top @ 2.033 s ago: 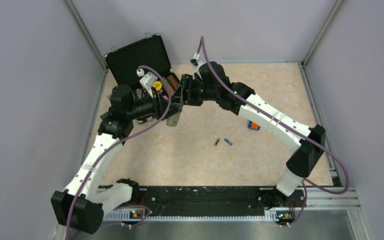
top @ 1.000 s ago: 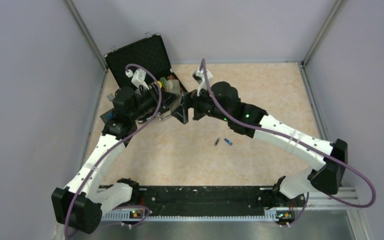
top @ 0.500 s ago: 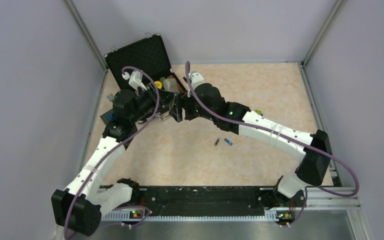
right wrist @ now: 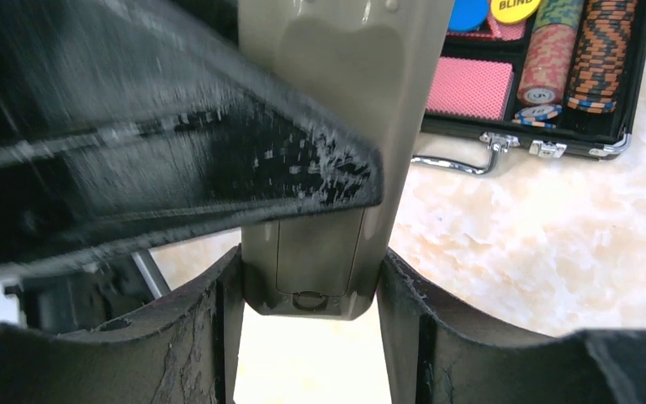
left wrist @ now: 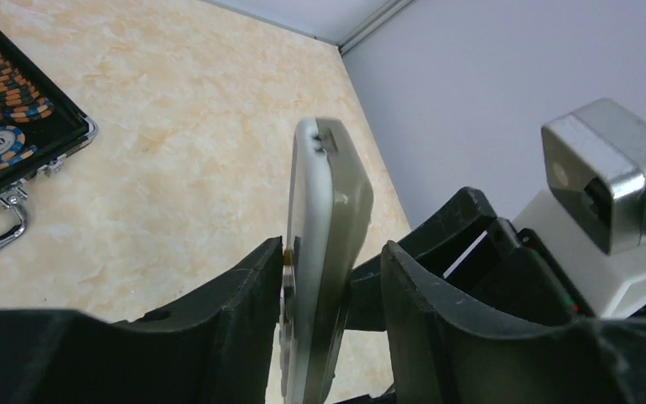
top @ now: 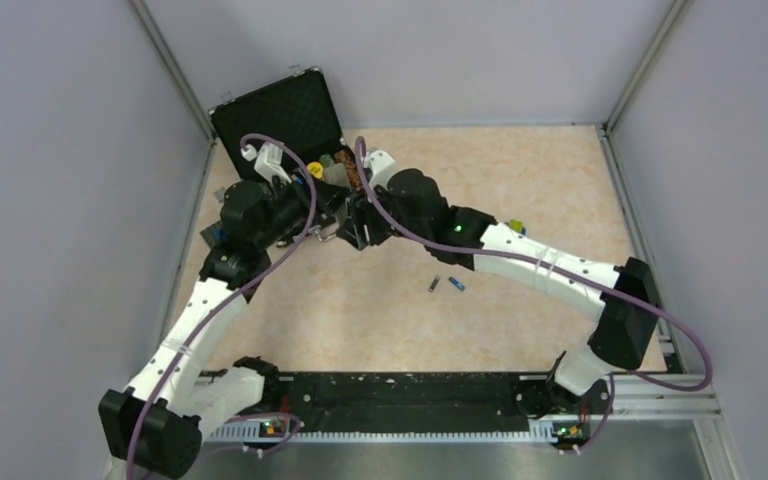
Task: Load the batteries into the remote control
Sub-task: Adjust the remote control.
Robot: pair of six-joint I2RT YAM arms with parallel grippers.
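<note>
- From above, the left arm rises from its base at 7 o'clock and bends toward 11 o'clock. The right arm swings out to an elbow at 4 o'clock, then reaches across the table toward 11 o'clock as well.
- The two wrists meet nose to nose just in front of the case.
- The right gripper is clenched on the remote, with its fingers pressing the two long edges at the end with the battery cover.
- The left gripper straddles the same remote across its faces. One finger touches the white front and the other sits just beside the grey back. It is opening to let go.
- In the right wrist view, a left finger lies across the grey back and hides its middle.
- The black case stands open in the 11 o'clock corner with its lid propped up. Rows of poker chips fill it, and its metal handle faces the grippers.
- The grey battery and the blue battery lie on the table at about 4 o'clock from the grippers. They are near each other and well apart from the remote.
- The remote is held up off the table. It is slim, with a white front and a greyish back. A seam outlines the cover, and a small round catch sits at its end.
</note>
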